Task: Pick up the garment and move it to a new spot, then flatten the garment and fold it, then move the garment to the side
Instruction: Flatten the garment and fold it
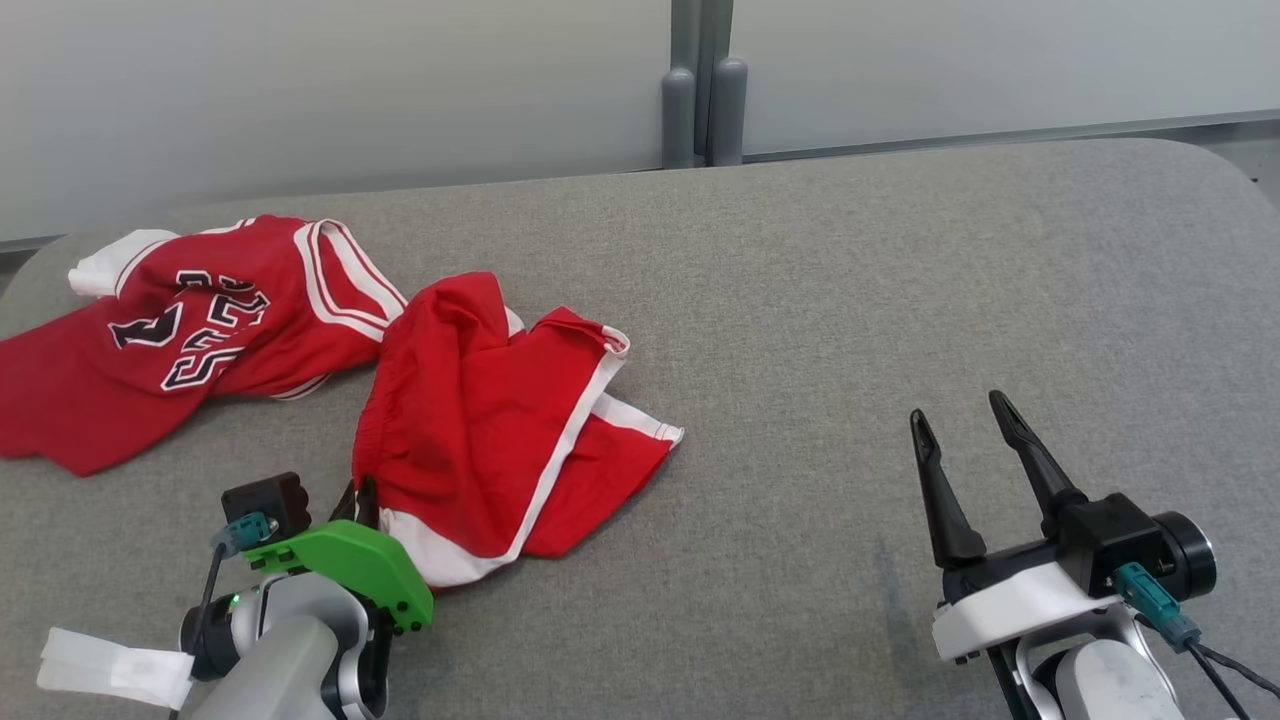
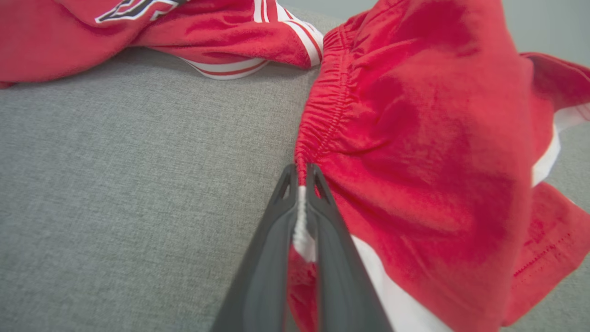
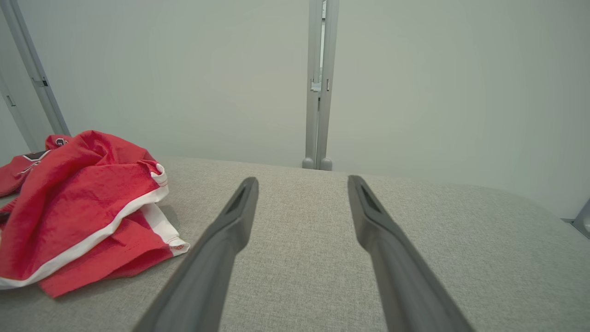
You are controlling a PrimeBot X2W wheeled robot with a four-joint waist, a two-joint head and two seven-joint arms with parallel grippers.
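Lying red shorts (image 1: 500,420), head view: they are being seen crumpled on the grey table (image 1: 850,300), at 4 o'clock from a red jersey (image 1: 190,330), just beside it.
Left gripper (image 1: 365,500), head view: it is being pressed into the shorts' 7 o'clock corner.
Right gripper (image 1: 965,420), head view: its fingers are being held apart at 3 o'clock, well clear of the cloth.
Left wrist view: the fingers are being clamped together on a gathered red-and-white edge of the shorts.
Right wrist view: the spread fingers are being held over bare table, with the shorts at 9 o'clock.
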